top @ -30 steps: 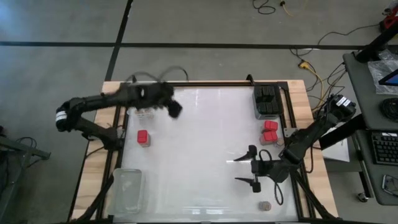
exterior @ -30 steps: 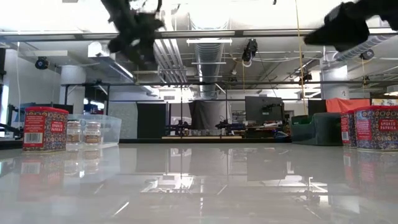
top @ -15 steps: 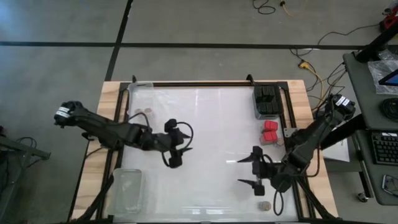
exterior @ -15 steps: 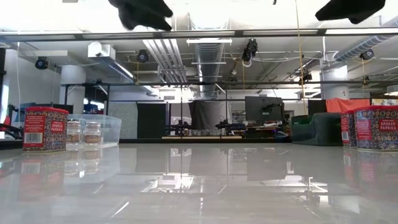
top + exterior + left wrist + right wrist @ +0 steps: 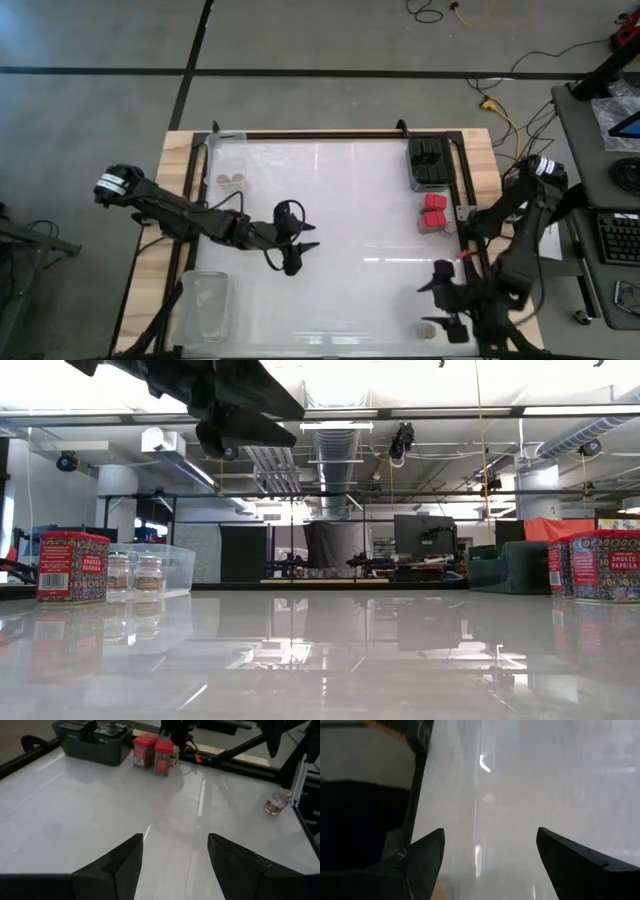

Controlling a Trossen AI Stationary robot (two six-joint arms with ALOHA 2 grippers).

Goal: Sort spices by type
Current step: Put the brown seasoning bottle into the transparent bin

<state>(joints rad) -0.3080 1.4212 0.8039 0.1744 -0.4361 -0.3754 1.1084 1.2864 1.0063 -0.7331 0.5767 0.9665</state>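
Both arms stretch well above the table [image 5: 350, 200], fingers apart, empty.

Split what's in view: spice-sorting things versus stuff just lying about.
Job: red spice tins; black spice boxes; tan-topped jars; lone jar; empty clear tray.
Lying about: floor cables; keyboard.

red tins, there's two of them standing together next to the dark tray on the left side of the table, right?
Not quite: the two red tins stand together just below the dark tray, but on the table's right side, not the left. The high view shows it; the left wrist view also shows them beside that tray.
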